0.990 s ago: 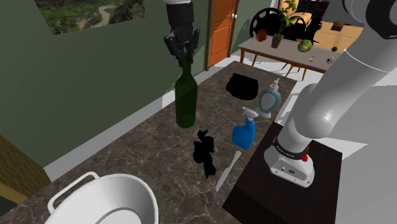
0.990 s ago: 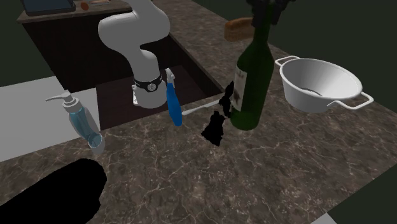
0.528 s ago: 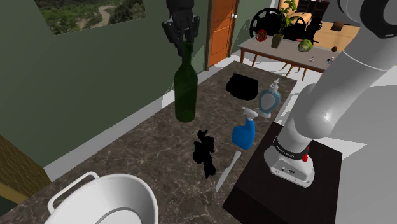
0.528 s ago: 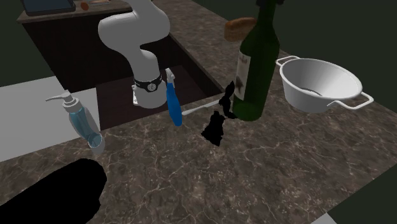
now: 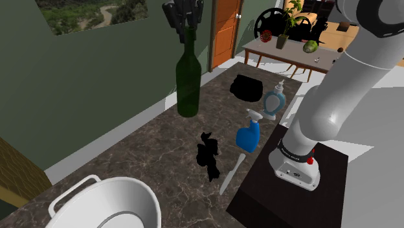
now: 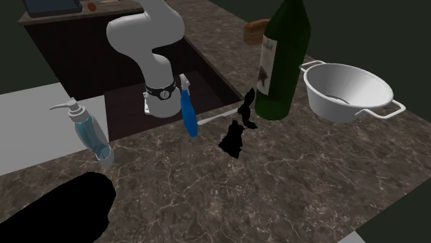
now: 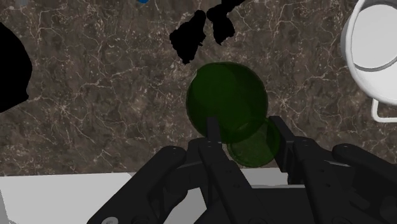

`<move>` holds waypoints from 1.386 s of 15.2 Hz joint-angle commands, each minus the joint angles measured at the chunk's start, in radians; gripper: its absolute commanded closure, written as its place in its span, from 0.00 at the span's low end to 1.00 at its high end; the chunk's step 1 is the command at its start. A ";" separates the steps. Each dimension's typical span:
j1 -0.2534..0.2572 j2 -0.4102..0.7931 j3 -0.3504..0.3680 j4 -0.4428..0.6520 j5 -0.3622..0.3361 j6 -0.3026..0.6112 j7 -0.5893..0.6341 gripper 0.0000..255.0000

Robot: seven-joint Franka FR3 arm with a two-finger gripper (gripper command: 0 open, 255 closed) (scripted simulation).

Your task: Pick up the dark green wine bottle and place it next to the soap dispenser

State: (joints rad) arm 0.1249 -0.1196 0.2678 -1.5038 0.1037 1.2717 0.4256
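The dark green wine bottle point(image 5: 188, 84) hangs upright a little above the dark marble counter point(image 5: 149, 168), near the wall edge. My gripper point(image 5: 184, 18) is shut on its neck from above. In the wrist view the fingers point(image 7: 213, 130) clasp the neck on both sides, with the bottle's round body point(image 7: 226, 98) below them. The second exterior view shows the bottle point(image 6: 282, 65) with a pale label, raised beside the white pot. The soap dispenser point(image 5: 274, 100) point(image 6: 88, 131), pale blue with a white pump, stands at the counter's far end by the arm's stand.
A blue spray bottle point(image 5: 248, 133) point(image 6: 187, 110) stands between the bottle and the dispenser. A white two-handled pot point(image 5: 110, 206) point(image 6: 349, 88) sits at the counter's other end. Black shapes point(image 5: 208, 155) point(image 5: 247, 87) point(image 6: 48, 207) lie on the counter.
My gripper has risen with the wine bottle held by the neck. The bottle's base has left the counter and now hangs higher.
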 commanded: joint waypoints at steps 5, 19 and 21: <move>0.002 0.048 0.005 0.143 -0.009 -0.096 0.016 1.00; -0.019 0.080 -0.010 0.374 -0.014 -0.297 -0.005 1.00; -0.041 0.014 -0.038 0.315 -0.004 -0.306 -0.050 1.00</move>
State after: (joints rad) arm 0.0967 -0.0739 0.2447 -1.1647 0.0952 0.9738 0.4013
